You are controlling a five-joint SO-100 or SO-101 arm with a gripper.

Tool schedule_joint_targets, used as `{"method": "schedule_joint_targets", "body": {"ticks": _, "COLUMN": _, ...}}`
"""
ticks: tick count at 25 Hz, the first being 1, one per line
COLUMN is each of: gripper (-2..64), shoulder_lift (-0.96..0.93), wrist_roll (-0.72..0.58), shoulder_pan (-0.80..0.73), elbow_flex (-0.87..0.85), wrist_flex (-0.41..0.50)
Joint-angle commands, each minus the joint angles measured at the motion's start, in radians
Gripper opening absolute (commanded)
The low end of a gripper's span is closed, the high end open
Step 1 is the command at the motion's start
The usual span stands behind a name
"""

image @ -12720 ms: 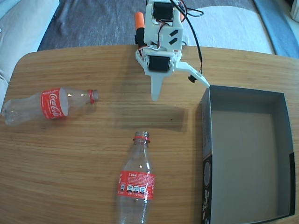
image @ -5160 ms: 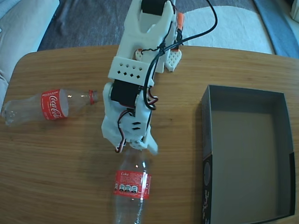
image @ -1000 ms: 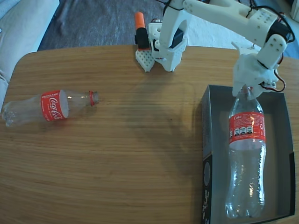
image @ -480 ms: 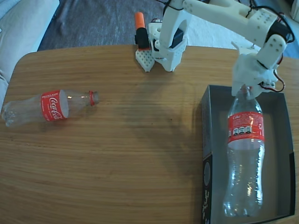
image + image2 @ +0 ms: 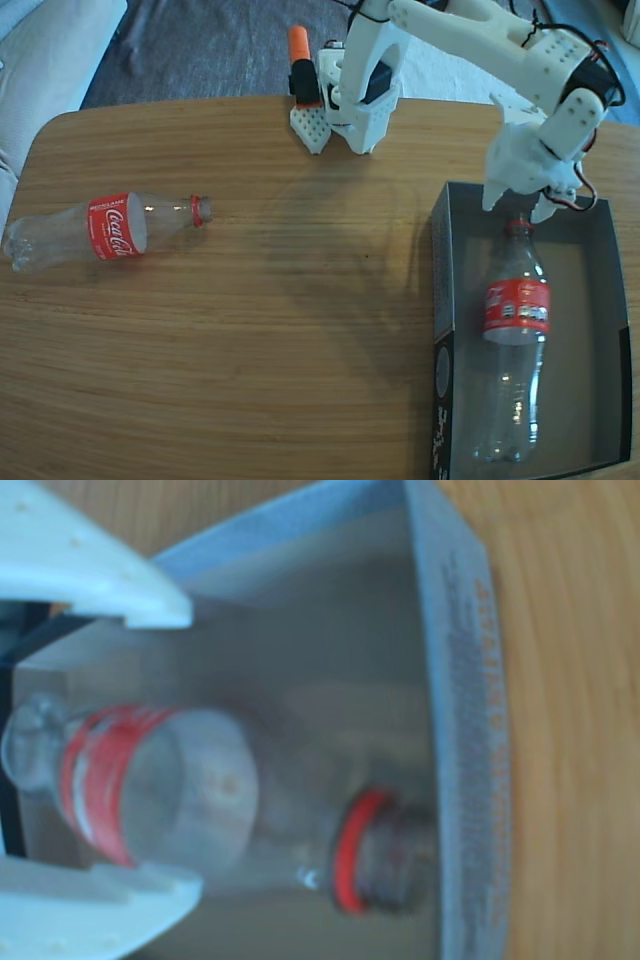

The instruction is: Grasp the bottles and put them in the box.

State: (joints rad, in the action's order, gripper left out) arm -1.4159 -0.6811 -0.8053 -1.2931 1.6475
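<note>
Bottle and box first: the larger bottle lies flat inside the dark grey box at the right of the fixed view, its red-ringed neck toward the far wall and its clear base toward the near end, lengthwise along the box floor. Its red label sits about midway along the body. The smaller bottle lies on its side on the wooden counter at the far left, well apart from the box, its red neck ring pointing right.

The white arm reaches from its base at the far edge of the counter over to the box's far end. The tool hangs just above the larger bottle's neck with its fingers spread apart and nothing between them. In the wrist view the two white fingers show at the top and bottom left, standing wide, and the larger bottle lies blurred between them against the box's wall, which carries printed text.
</note>
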Motion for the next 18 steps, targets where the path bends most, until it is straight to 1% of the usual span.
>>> {"method": "schedule_joint_targets", "body": {"ticks": 1, "gripper": 28.4, "shoulder_lift": -0.028, "wrist_roll": 0.006, "shoulder_pan": 0.051, "elbow_flex": 0.058, "wrist_flex": 0.017}}
{"method": "schedule_joint_targets", "body": {"ticks": 4, "gripper": 28.4, "shoulder_lift": -0.028, "wrist_roll": 0.008, "shoulder_pan": 0.176, "elbow_flex": 0.132, "wrist_flex": 0.017}}
{"method": "schedule_joint_targets", "body": {"ticks": 10, "gripper": 28.4, "shoulder_lift": -0.028, "wrist_roll": 0.018, "shoulder_pan": 0.502, "elbow_flex": 0.27, "wrist_flex": 0.031}}
{"method": "schedule_joint_targets", "body": {"ticks": 18, "gripper": 28.4, "shoulder_lift": -0.028, "wrist_roll": 0.242, "shoulder_pan": 0.865, "elbow_flex": 0.264, "wrist_flex": 0.035}}
